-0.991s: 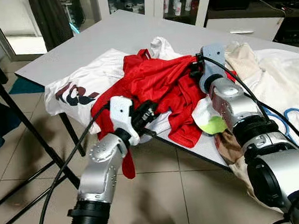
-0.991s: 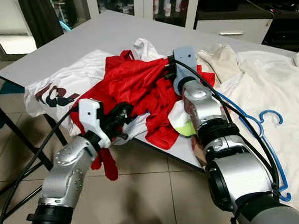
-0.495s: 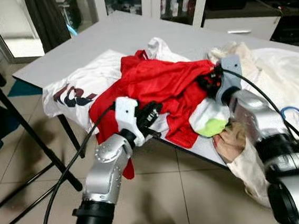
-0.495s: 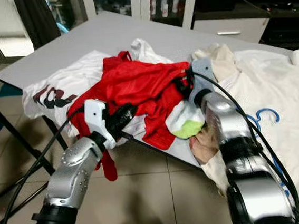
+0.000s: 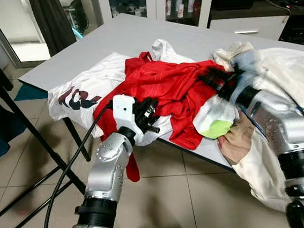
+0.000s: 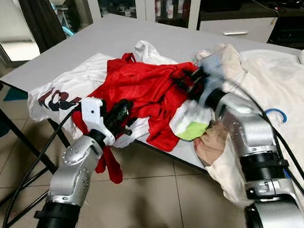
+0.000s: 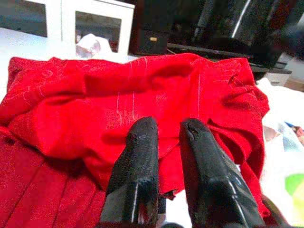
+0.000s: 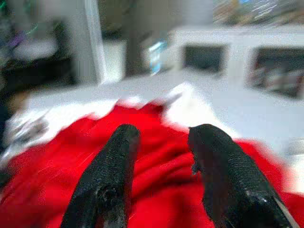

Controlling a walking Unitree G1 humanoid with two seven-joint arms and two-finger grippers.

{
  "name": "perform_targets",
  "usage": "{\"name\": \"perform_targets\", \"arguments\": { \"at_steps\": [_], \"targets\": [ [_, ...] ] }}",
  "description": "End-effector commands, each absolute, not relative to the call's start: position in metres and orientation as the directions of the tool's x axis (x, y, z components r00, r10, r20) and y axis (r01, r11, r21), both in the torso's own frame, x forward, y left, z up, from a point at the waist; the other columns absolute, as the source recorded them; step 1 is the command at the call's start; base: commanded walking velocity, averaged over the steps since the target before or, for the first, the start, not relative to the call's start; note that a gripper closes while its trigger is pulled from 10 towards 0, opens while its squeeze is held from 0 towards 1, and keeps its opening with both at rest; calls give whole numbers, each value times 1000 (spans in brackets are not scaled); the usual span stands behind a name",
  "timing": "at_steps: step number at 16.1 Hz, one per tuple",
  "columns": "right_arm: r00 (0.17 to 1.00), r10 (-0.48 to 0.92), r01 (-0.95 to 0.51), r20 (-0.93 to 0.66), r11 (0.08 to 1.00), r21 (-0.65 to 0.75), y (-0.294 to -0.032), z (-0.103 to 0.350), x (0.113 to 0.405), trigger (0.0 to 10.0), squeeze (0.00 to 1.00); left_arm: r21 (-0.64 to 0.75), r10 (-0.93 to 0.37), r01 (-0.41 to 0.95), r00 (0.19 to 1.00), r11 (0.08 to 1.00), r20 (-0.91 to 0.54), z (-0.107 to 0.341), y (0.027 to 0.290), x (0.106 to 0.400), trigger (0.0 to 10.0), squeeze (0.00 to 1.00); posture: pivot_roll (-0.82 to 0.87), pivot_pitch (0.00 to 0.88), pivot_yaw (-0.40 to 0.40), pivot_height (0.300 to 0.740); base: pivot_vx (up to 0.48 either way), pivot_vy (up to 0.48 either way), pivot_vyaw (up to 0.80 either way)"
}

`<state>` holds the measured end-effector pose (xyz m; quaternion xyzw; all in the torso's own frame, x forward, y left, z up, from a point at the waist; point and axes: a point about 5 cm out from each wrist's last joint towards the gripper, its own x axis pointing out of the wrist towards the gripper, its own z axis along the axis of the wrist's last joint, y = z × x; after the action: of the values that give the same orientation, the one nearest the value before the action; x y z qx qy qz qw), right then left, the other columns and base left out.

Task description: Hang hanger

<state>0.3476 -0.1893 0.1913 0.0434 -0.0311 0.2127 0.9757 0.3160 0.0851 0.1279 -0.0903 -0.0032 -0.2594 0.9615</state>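
Note:
A blue hanger (image 6: 276, 114) lies at the table's right side, on top of pale clothes, mostly hidden behind my right arm, with just its hook showing. A crumpled red garment (image 5: 165, 85) is heaped in the middle of the table. My left gripper (image 5: 148, 114) hovers at the garment's near edge. In the left wrist view its fingers (image 7: 137, 156) stand a narrow gap apart with nothing between them. My right gripper (image 6: 187, 81), blurred, is at the garment's right end. Its fingers (image 8: 209, 142) are open just above the red cloth (image 8: 156, 156).
The grey table (image 5: 133, 35) also carries a white printed T-shirt (image 5: 80, 91) at its left corner, cream clothes (image 5: 293, 73) on the right and a white-and-green bundle (image 5: 215, 119) at the near edge. A black stand's legs (image 5: 24, 126) cross the tiled floor on the left.
My right arm has swung outward to the right, and its gripper now points leftward at the red garment's right end. Less of the blue hanger shows. The left gripper has barely moved.

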Motion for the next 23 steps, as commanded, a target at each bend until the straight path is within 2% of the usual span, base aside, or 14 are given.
{"name": "perform_targets", "arguments": {
  "at_steps": [1,3,4,6,11,15,17,18,23],
  "targets": [
    [964,223,-235,145,969,72,-207,196,349,10000,0,-172,-456,459,888,872,57,129,89,320,10000,0,76,0,33,740,0,0,0],
    [980,132,-144,149,987,72,-213,188,345,10000,0,-179,-449,452,892,874,58,129,89,321,10000,0,71,0,35,740,0,0,0],
    [983,72,-83,170,995,62,-219,177,327,10000,0,-167,-449,453,891,876,62,130,89,321,10000,0,75,0,38,740,0,0,0],
    [976,109,-104,190,994,-36,-221,169,306,10000,0,-164,-443,447,894,879,65,131,91,322,10000,0,67,0,43,740,0,0,0],
    [966,4,35,258,989,-145,-246,176,285,10000,0,-37,-471,474,879,880,76,138,93,317,10000,0,45,5,50,740,0,0,0],
    [968,20,20,249,988,-156,-237,168,282,10000,0,-7,-503,504,863,863,50,128,90,307,10000,0,40,3,54,740,0,0,0],
    [967,70,-24,245,982,-186,-232,168,278,10000,0,2,-519,520,853,854,51,128,87,303,10000,0,40,3,54,740,0,0,0],
    [963,140,-83,229,967,-240,-231,166,271,10000,0,4,-521,521,852,853,51,128,88,300,10000,0,43,3,46,740,0,0,0],
    [951,248,-185,187,935,-302,-224,159,260,10000,0,27,-511,510,859,860,39,125,100,292,10000,0,48,1,35,740,0,0,0]
  ]
}}
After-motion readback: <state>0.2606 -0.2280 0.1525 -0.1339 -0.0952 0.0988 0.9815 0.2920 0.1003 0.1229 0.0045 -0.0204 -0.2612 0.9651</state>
